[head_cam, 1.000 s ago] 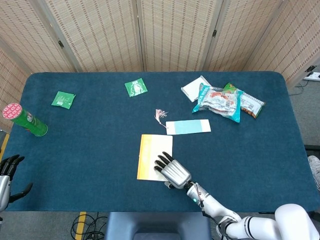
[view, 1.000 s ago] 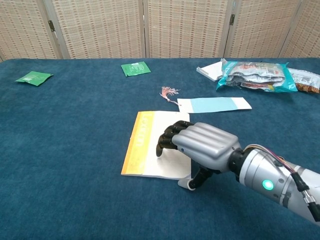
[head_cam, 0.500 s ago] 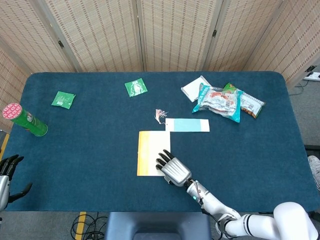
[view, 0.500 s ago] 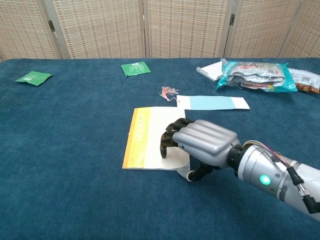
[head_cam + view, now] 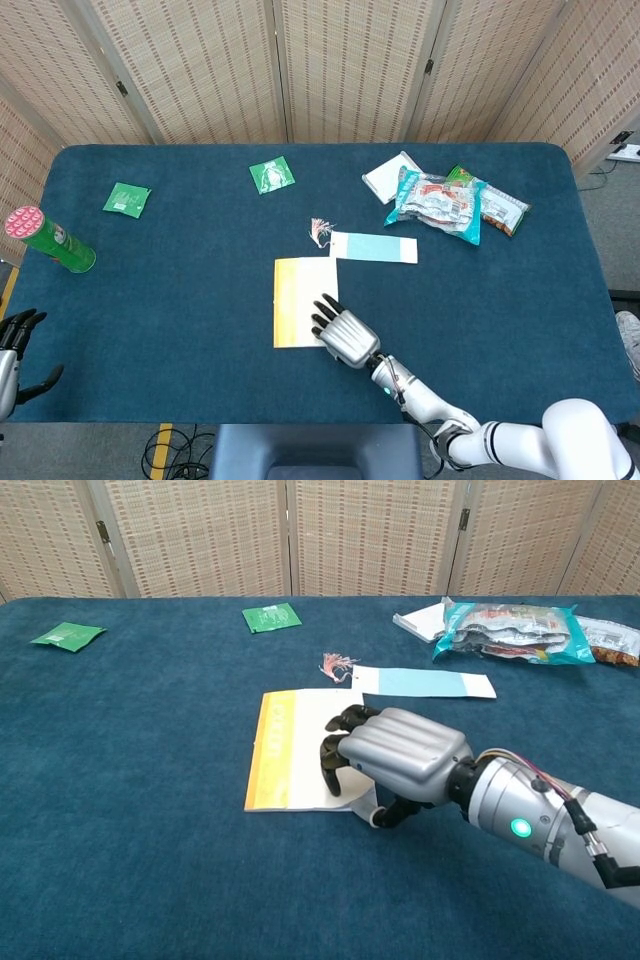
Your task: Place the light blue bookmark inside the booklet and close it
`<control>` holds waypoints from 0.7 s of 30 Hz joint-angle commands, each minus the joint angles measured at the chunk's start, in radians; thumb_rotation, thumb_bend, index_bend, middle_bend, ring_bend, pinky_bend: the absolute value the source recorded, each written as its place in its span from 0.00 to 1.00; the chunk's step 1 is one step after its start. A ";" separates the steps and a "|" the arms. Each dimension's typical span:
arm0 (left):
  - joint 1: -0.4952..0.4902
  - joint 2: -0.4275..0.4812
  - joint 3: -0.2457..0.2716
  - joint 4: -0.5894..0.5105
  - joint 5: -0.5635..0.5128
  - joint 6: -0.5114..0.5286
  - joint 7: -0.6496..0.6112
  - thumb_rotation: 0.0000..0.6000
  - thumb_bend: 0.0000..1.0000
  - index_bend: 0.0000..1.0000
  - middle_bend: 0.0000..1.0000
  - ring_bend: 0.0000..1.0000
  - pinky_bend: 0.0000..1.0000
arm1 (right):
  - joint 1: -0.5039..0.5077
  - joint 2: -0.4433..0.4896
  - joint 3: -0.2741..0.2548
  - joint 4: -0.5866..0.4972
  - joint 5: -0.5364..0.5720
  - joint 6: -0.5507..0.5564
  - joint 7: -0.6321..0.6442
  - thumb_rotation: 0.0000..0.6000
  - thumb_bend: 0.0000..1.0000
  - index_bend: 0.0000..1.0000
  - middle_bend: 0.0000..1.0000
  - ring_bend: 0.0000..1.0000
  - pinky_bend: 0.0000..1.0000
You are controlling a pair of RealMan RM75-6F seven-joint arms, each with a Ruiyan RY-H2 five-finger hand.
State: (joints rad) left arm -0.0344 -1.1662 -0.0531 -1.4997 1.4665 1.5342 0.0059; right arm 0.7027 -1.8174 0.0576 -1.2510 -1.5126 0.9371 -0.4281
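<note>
On table centre: label-value record follows.
Booklet [image 5: 303,301]: closed, flat on the blue cloth; thin, limp paper, likely to slide; lift cover at free edge.
Right hand [image 5: 392,757]: fingers curled, pressing booklet's right part, gripping nothing.
Left hand [image 5: 12,350]: idle, fingers apart, empty.
Light blue bookmark [image 5: 374,247]: just beyond booklet; light, flimsy card; pinch an edge.
</note>
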 commanded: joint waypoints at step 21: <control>0.004 -0.003 -0.005 0.013 -0.009 0.001 -0.014 1.00 0.27 0.19 0.16 0.15 0.20 | 0.044 0.036 -0.012 0.071 -0.097 0.076 0.033 1.00 0.45 0.68 0.40 0.20 0.08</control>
State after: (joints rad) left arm -0.0301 -1.1692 -0.0585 -1.4869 1.4571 1.5353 -0.0080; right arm 0.7463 -1.7885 0.0484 -1.1758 -1.6032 1.0062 -0.3976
